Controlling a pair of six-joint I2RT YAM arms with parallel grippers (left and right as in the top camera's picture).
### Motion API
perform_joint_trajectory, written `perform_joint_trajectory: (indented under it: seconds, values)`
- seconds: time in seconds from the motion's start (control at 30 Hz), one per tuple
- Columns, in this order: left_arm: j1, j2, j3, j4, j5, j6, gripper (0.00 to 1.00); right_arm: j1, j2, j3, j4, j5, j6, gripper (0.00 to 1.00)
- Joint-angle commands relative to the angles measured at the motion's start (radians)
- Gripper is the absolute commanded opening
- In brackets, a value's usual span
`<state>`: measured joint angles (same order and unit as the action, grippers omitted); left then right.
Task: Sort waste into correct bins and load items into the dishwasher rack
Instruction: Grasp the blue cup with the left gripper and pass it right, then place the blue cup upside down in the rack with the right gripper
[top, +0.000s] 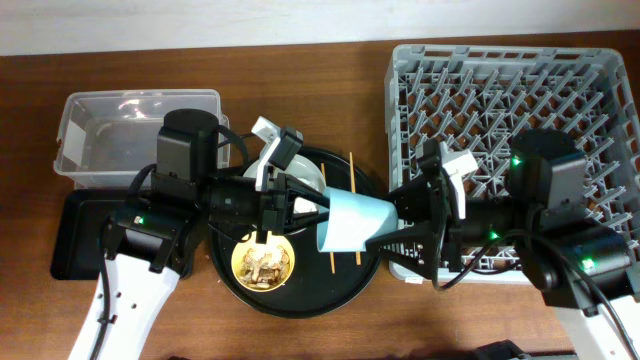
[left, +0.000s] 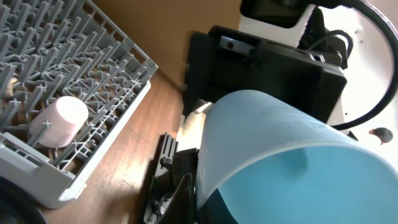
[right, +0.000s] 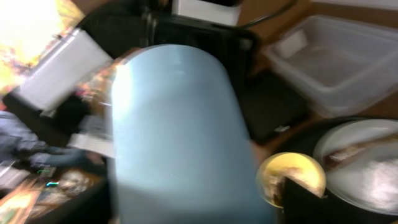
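Both left end effector (top: 305, 207) and right end effector (top: 408, 215) touch the blue cup (top: 355, 222) by rack (top: 393, 140) edge, grips unclear.

The light blue cup (top: 352, 222) looks smooth matt plastic; the table (top: 330, 100) is wood.

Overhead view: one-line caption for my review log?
Mid-air, a light blue cup sideways between left fingers and right fingers above the round black tray, grey rack alongside.
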<state>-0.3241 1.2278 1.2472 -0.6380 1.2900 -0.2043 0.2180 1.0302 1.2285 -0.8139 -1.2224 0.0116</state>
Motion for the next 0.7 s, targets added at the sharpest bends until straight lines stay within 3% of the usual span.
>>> perform_joint_trajectory:
  seconds: [0.0,0.07,0.1,0.13,0.17,0.2,0.27,0.3,0.37,0.43,0.53,0.67]
  values:
    - [-0.012,-0.011,0.005,0.002,0.076,0.023,0.0,0.0,0.026,0.008,0.002,-0.05,-0.008,0.67]
    - [-0.012,-0.011,0.005,0.002,0.075,0.023,0.0,0.0,0.018,0.008,0.004,-0.049,-0.008,0.54]
    - [-0.012,-0.011,0.005,0.002,0.074,0.023,0.08,-0.002,0.01,0.008,0.004,-0.048,-0.008,0.49]
    - [-0.012,-0.011,0.005,0.002,0.073,0.023,0.32,-0.004,0.0,0.008,0.003,-0.037,-0.008,0.49]
    - [-0.012,-0.011,0.005,0.002,0.062,0.023,0.35,-0.004,-0.014,0.008,0.002,-0.005,-0.007,0.49]
    - [-0.012,-0.011,0.005,0.0,0.028,0.023,0.53,-0.004,-0.04,0.008,-0.01,0.071,-0.004,0.5]
    - [-0.012,-0.011,0.005,-0.01,-0.033,0.023,0.6,-0.004,-0.082,0.008,-0.042,0.207,0.022,0.5]
    - [-0.012,-0.011,0.005,-0.021,-0.076,0.023,0.69,-0.004,-0.109,0.008,-0.072,0.31,0.055,0.49]
    - [-0.012,-0.011,0.005,-0.103,-0.314,0.023,0.8,-0.004,-0.17,0.008,-0.192,0.609,0.15,0.5]
    - [-0.012,-0.011,0.005,-0.185,-0.481,0.022,0.83,-0.004,-0.203,0.008,-0.29,0.862,0.219,0.49]
    - [-0.012,-0.011,0.005,-0.239,-0.532,0.023,0.87,-0.004,-0.215,0.008,-0.429,1.31,0.347,0.49]
    - [-0.012,-0.011,0.005,-0.25,-0.532,0.023,0.87,-0.01,-0.156,0.008,-0.459,1.514,0.385,0.49]
